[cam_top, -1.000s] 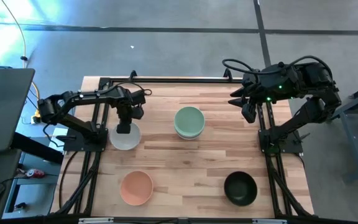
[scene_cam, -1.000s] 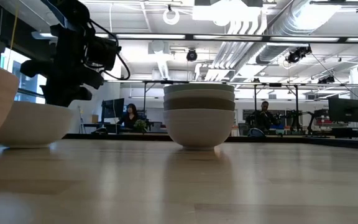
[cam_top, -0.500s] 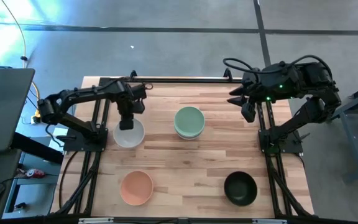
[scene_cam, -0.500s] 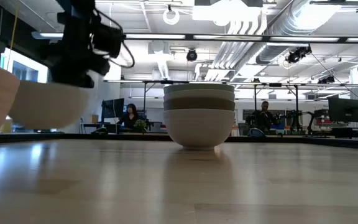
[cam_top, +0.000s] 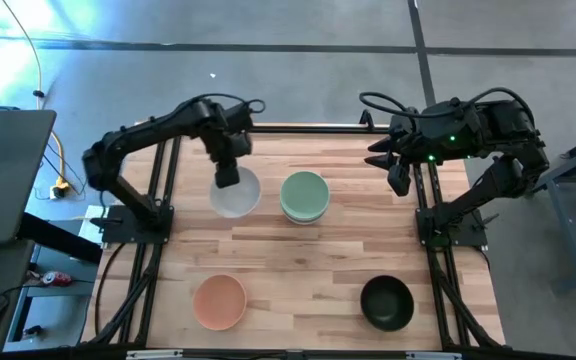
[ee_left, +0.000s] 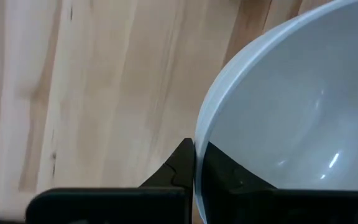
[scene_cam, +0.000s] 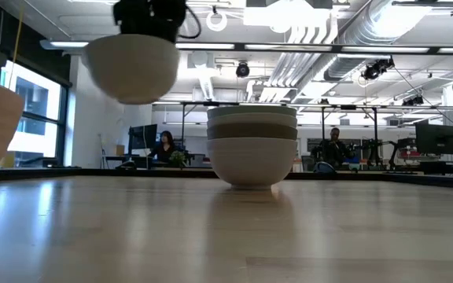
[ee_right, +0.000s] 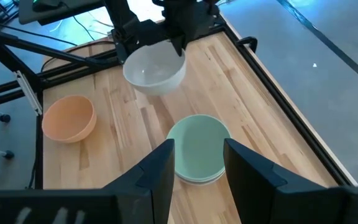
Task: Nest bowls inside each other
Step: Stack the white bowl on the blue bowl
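high view: the left gripper is clenched on the rim of a white bowl, which a second ago sat near the surface's left edge and now hangs just left of the mint green bowl topping the stack at the middle. the peach bowl and black bowl stay by the front edge. the right gripper waits over the right edge, fingers apart and empty, unmoved.

low view: only here is the height plain; the white bowl floats well clear of the surface, above the rim of the stack (people sit far behind).

left wrist view: a dark finger on each side pinches the bowl wall.

right wrist view: its fingers stand parted with the stack beyond.
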`<state>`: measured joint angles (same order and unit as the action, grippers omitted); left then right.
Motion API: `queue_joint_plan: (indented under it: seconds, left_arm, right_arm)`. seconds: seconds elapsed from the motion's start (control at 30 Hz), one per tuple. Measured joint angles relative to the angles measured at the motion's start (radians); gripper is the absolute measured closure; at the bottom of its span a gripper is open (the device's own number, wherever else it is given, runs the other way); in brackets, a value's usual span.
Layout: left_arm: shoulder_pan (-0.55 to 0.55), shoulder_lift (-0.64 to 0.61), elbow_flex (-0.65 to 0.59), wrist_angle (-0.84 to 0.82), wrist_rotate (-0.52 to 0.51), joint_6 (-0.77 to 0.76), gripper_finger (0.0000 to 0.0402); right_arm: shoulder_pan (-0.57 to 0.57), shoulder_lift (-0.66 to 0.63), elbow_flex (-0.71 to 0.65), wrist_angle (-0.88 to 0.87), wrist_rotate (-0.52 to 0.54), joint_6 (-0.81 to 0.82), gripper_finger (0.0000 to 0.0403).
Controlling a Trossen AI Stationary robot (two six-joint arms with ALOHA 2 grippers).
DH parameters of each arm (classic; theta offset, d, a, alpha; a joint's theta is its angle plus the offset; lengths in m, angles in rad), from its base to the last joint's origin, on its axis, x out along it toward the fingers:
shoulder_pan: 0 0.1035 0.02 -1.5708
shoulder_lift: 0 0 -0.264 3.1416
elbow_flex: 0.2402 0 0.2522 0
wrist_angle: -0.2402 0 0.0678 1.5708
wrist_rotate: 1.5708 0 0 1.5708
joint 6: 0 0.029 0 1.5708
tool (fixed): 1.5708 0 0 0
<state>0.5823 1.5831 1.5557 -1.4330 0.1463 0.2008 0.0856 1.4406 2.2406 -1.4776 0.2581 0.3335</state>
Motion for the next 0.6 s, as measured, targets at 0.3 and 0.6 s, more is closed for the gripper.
queue_joint_plan:
  seconds: [0.3,0.6]
  left_arm:
    - [-0.049,0.271,0.327,-0.083,0.005,-0.06,0.0401]
    - [-0.082,0.466,0.585,-0.119,0.063,-0.06,0.0402]
  right_arm:
    - [0.0,0.0,0.0,-0.014,-0.004,0.006,0.0274]
    - [0.0,0.0,0.0,-0.064,-0.008,0.028,0.0274]
